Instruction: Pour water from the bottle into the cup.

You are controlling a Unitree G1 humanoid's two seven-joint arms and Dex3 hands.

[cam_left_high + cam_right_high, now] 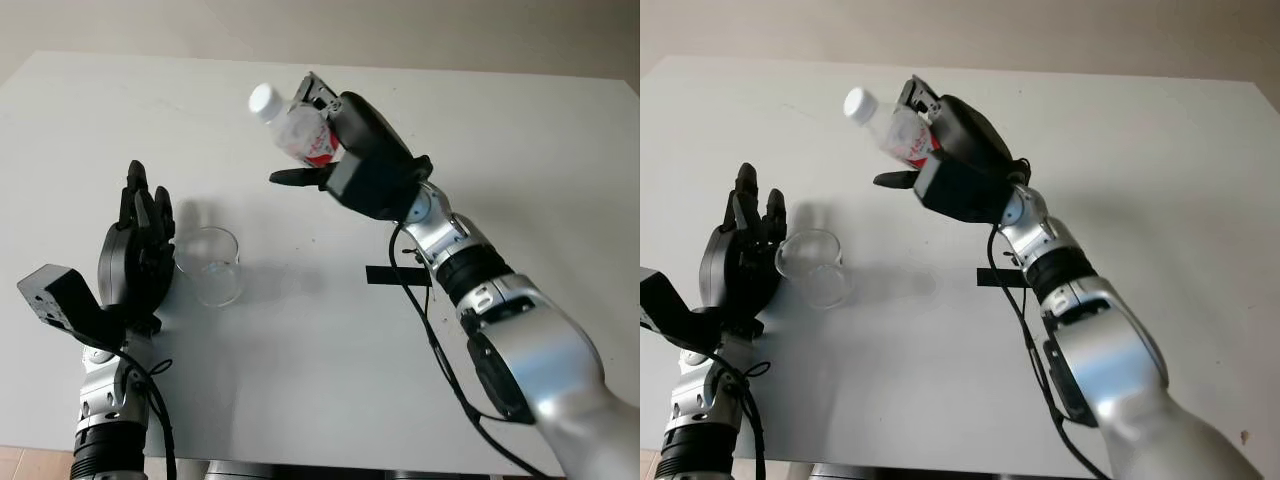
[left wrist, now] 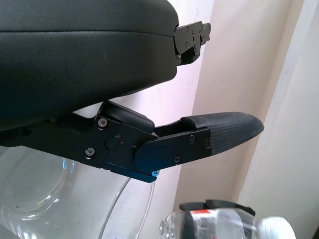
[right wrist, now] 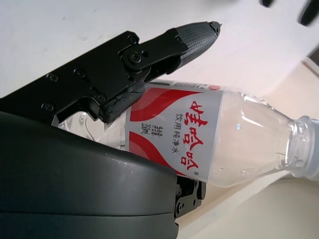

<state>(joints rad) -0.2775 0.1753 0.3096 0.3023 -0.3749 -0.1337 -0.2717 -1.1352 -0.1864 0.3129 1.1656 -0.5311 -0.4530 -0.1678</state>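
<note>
My right hand (image 1: 322, 150) is shut on a clear water bottle (image 1: 296, 128) with a red and white label (image 3: 174, 127). It holds the bottle in the air, tilted, with the white cap (image 1: 265, 100) pointing up and left. The cap is on. A clear glass cup (image 1: 212, 265) stands upright on the white table (image 1: 300, 380), below and left of the bottle. My left hand (image 1: 148, 235) is open just left of the cup, palm towards it. The left wrist view shows the cup's wall (image 2: 45, 194) beside that hand, and the bottle (image 2: 224, 226) beyond.
A short black strip (image 1: 398, 276) lies on the table under my right forearm. A black cable (image 1: 430, 340) runs along the right arm. The table's far edge (image 1: 150, 58) runs across the back, with pale floor behind it.
</note>
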